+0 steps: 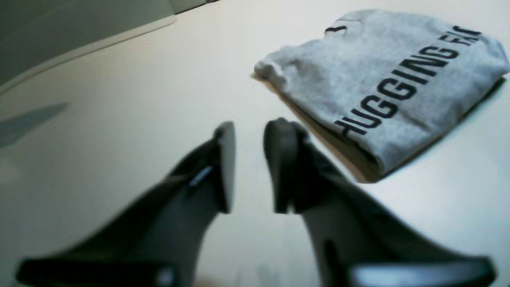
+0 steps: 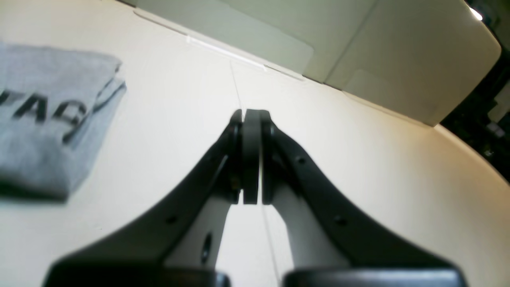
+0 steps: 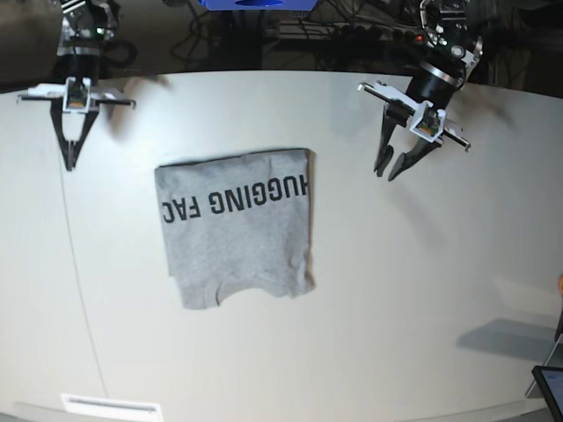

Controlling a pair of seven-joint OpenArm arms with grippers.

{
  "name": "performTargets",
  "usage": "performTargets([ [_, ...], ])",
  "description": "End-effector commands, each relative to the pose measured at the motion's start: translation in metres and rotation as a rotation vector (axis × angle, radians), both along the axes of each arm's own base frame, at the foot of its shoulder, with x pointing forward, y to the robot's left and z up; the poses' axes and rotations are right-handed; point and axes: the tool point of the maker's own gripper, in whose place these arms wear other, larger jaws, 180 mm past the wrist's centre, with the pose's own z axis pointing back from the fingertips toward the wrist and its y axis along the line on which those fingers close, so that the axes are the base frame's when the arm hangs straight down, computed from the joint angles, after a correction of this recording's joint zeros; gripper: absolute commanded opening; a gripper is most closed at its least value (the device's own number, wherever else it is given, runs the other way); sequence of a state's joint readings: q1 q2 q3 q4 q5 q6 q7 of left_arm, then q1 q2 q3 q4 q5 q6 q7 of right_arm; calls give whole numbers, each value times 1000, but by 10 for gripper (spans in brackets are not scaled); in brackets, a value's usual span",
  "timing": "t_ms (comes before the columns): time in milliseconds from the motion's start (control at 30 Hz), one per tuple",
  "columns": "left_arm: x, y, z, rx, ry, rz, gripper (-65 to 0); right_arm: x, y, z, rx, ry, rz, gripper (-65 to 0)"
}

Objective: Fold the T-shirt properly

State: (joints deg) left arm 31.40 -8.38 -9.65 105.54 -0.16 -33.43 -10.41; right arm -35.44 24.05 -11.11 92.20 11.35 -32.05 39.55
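The light grey T-shirt (image 3: 233, 230) lies folded into a compact rectangle on the white table, lettering side up, black capitals reading "HUGGING FAC". It also shows in the left wrist view (image 1: 382, 83) and partly in the right wrist view (image 2: 44, 119). My left gripper (image 3: 389, 167) is open and empty, above the table to the right of the shirt and apart from it; the left wrist view shows its fingers parted (image 1: 249, 127). My right gripper (image 3: 69, 161) is shut and empty, to the upper left of the shirt, its fingers pressed together in the right wrist view (image 2: 251, 115).
The white table (image 3: 396, 290) spreads all round the shirt. A seam (image 3: 79, 281) runs down its left part. A dark tablet corner (image 3: 551, 387) sits at the front right edge. Cables and stands crowd the dark back edge.
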Motion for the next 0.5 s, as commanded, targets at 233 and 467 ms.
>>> performTargets([
  [233,-50,-16,18,-32,25,-49,-603,-66,-37,9,-86,39,-124,-649],
  [467,-95,-15,-5,-31,176,-41,-610,-126,-60,-21,-113,222,-230,-649],
])
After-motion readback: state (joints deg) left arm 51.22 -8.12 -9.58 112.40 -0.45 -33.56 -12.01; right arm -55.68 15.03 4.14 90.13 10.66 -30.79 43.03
